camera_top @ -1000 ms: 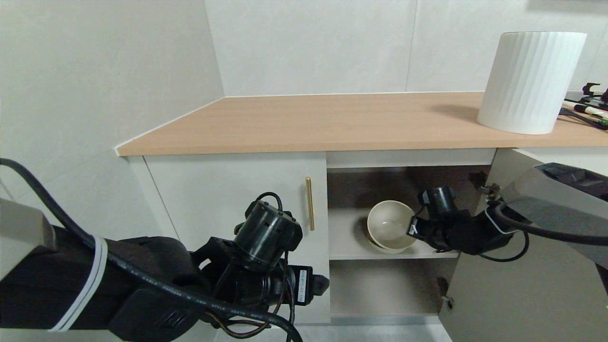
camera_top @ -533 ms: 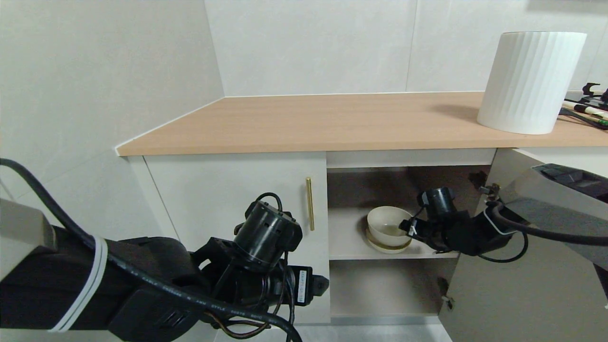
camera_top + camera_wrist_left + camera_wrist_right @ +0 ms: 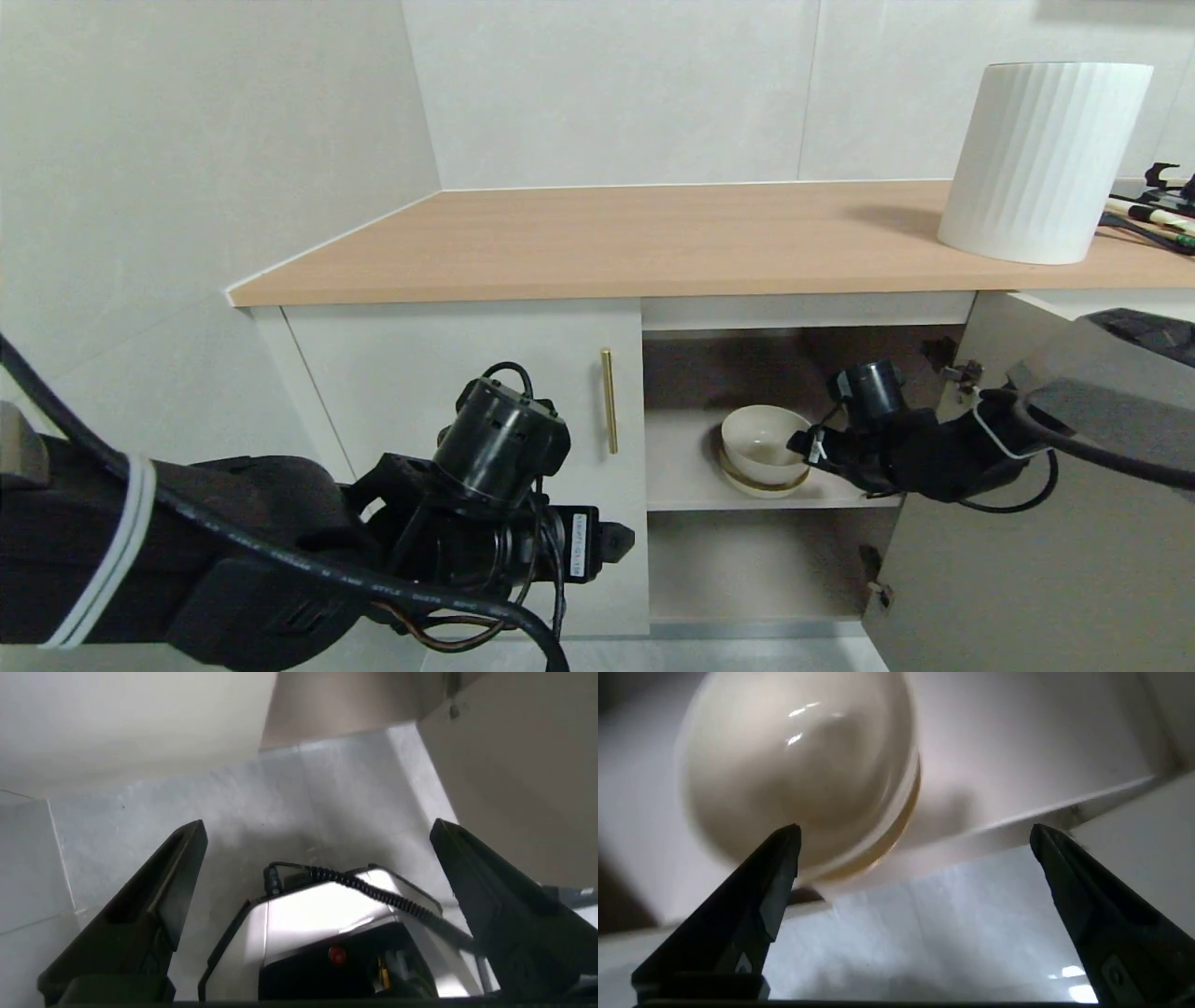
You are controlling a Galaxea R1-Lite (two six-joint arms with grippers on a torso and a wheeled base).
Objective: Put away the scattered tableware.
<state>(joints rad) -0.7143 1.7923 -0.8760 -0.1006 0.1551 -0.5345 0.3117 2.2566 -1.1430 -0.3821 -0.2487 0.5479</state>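
Starting with the head view, the cream bowl (image 3: 758, 446) sits upright on a lower dish (image 3: 761, 485) on the upper shelf (image 3: 681, 476) of the open cabinet. The right gripper (image 3: 805, 445) is just beside the bowl's rim, and the left gripper (image 3: 611, 541) hangs low before the closed door (image 3: 467, 373)

From the left wrist view, the left gripper (image 3: 318, 831) is spread wide over bare floor, holding nothing

From the right wrist view, the right gripper (image 3: 913, 835) is also spread and empty, with the bowl (image 3: 803, 775) ahead of it on the lower dish (image 3: 882, 845)

Likely risk: a finger so near the rim could snag it on pulling back, dragging or tipping the bowl off its stack; the arm could also knock the open door (image 3: 1027, 560)
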